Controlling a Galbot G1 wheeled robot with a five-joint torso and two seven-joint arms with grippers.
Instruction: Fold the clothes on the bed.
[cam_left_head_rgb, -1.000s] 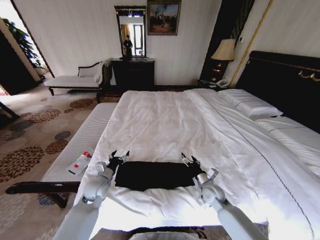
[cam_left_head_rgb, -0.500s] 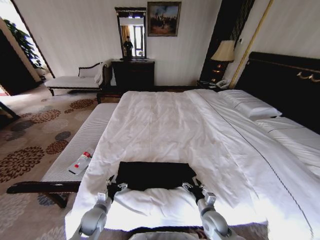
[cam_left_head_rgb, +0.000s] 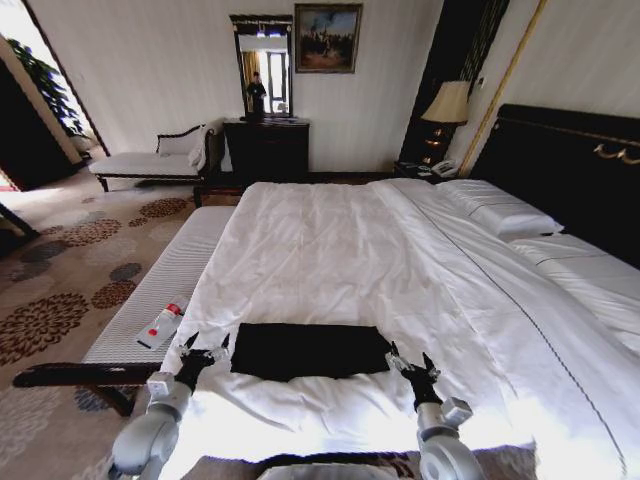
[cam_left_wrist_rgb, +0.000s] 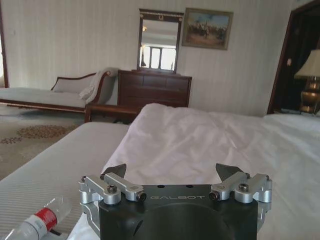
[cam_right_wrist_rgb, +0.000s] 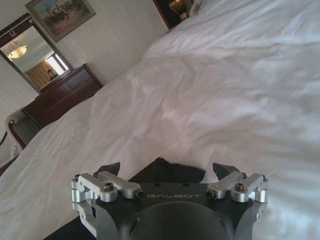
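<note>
The clothes (cam_left_head_rgb: 310, 350) lie as a flat black rectangle on the white duvet of the bed (cam_left_head_rgb: 330, 250), near its foot edge. My left gripper (cam_left_head_rgb: 205, 345) hovers open just off the cloth's left edge, holding nothing. Open and empty too, my right gripper (cam_left_head_rgb: 410, 356) stands just off its right edge. In the left wrist view the left gripper (cam_left_wrist_rgb: 171, 171) points across the bed (cam_left_wrist_rgb: 210, 140) with its fingers spread. The right wrist view shows the right gripper (cam_right_wrist_rgb: 166, 169) spread over a corner of the black clothes (cam_right_wrist_rgb: 175, 172).
A long white bench (cam_left_head_rgb: 170, 280) runs along the bed's left side with a small bottle (cam_left_head_rgb: 160, 325) (cam_left_wrist_rgb: 37, 222) on it. Pillows (cam_left_head_rgb: 500, 210) and a dark headboard (cam_left_head_rgb: 570, 160) are at the right. A chaise (cam_left_head_rgb: 150, 160), dresser (cam_left_head_rgb: 265, 148) and lamp (cam_left_head_rgb: 447, 105) stand by the far wall.
Both grippers went from the cloth's far corners back to its near edge, then moved apart to its left and right sides. The black cloth has stayed flat in place.
</note>
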